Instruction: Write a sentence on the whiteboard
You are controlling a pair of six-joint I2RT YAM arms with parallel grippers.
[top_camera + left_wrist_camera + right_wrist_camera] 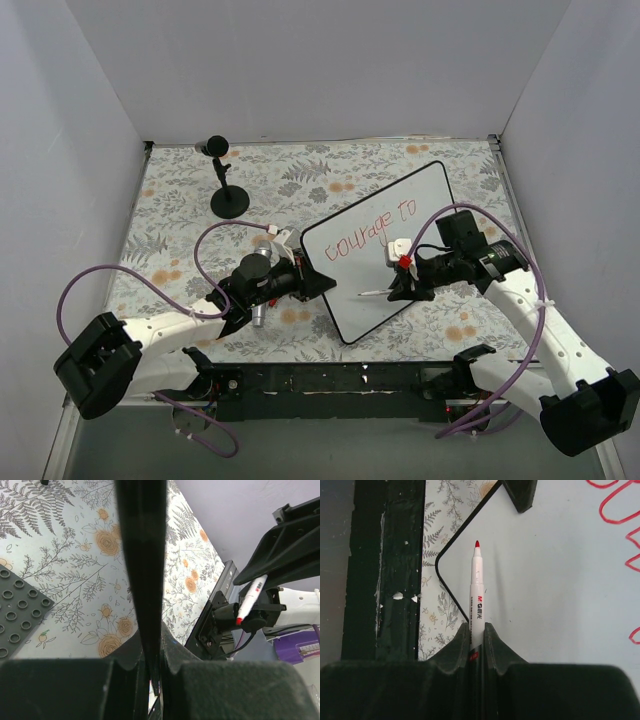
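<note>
The whiteboard [400, 215] lies tilted on the floral tablecloth, with the sentence [365, 232] in red letters reading "courage to" along its upper part. My left gripper [318, 283] is shut on the whiteboard's black left edge [145, 555], which runs straight up between the jaws of the left gripper [155, 647]. My right gripper [398, 288] is shut on a white marker [372, 292] with a red tip. In the right wrist view the marker [476, 587] juts from the right gripper [476, 630] over the bare lower part of the whiteboard [550, 580], near its rounded corner. Red strokes [620, 507] show at the upper right.
A black round-based stand [228, 195] is at the back left. A dark perforated plate [20, 610] lies on the cloth left of the board. A black rail [330, 380] runs along the near edge. White walls close in three sides.
</note>
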